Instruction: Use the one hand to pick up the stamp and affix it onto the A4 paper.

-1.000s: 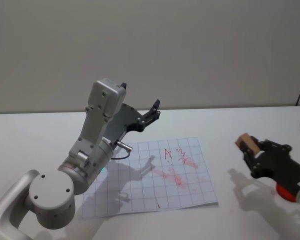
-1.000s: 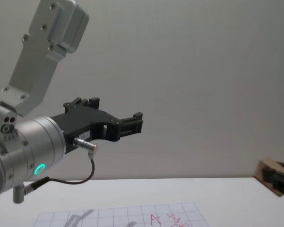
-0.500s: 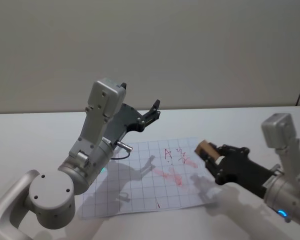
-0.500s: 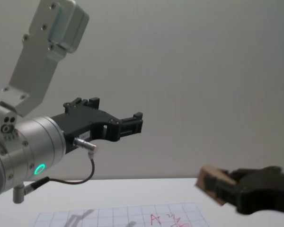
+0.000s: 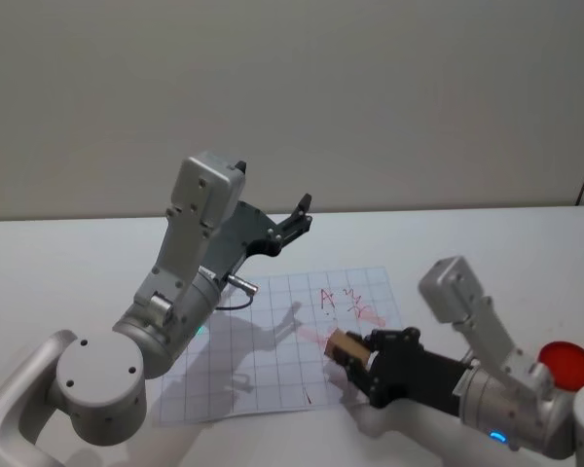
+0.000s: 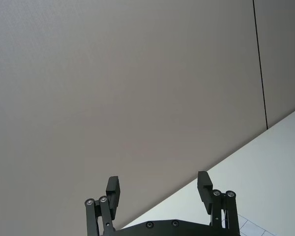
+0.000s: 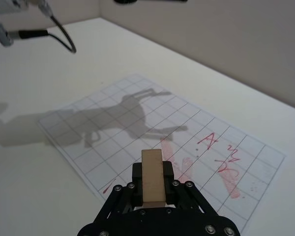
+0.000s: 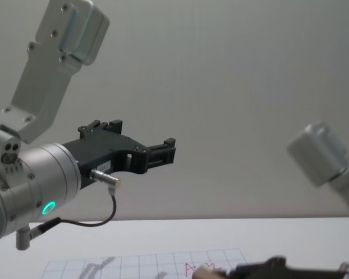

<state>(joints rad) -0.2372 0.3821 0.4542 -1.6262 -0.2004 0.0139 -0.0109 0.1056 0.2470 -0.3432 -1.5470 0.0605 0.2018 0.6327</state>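
Black angular right gripper point(image 5: 352, 354) swung over the white gridded A4 paper point(image 5: 263, 341) — tan blocky stamp point(image 5: 345, 343) clenched, ready for pressing. Left gripper point(image 5: 300, 216) hung raised, splayed.

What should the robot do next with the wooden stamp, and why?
Probably lower it straight down. The right tool grips the stamp over the A4 paper, near its pinkish imprints, apparently not yet pressed on the sheet. The left tool hangs open, raised farther back.
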